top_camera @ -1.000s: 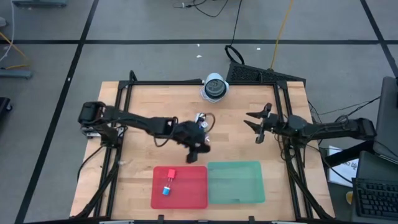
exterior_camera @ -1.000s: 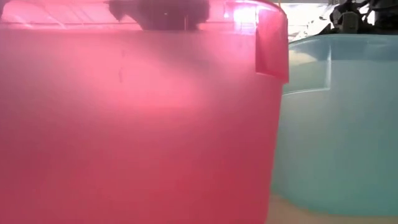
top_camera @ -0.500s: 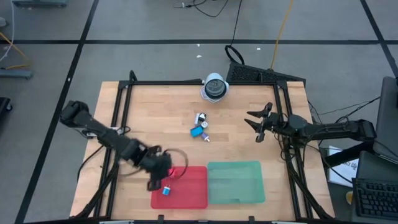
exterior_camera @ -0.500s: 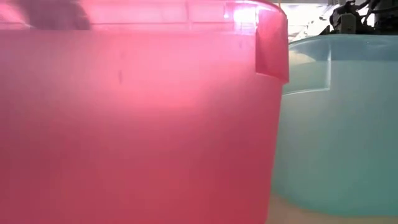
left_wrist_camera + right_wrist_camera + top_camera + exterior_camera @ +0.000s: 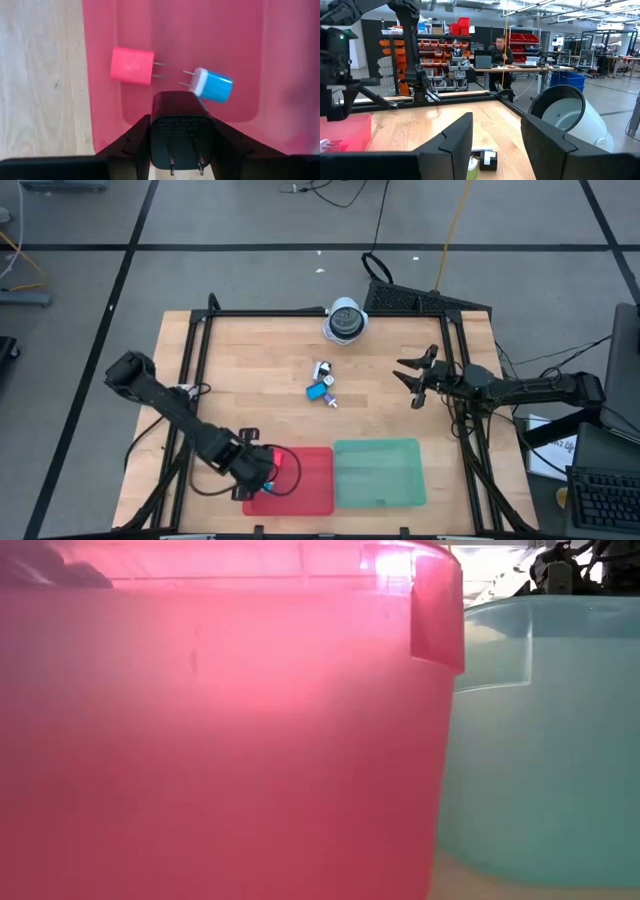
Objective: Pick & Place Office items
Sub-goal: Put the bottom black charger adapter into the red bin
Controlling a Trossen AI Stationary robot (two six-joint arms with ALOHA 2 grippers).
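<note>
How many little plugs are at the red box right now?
3. A red plug and a blue plug lie inside the red tray. A black plug is held by the left gripper at the tray's edge. More may be hidden.

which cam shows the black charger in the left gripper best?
Left wrist view: the black charger fills the foreground, clamped between the left gripper fingers, prongs visible, over the red tray. The high view shows only the gripper at the tray's corner, charger hidden. The low and right wrist views don't show it.
</note>
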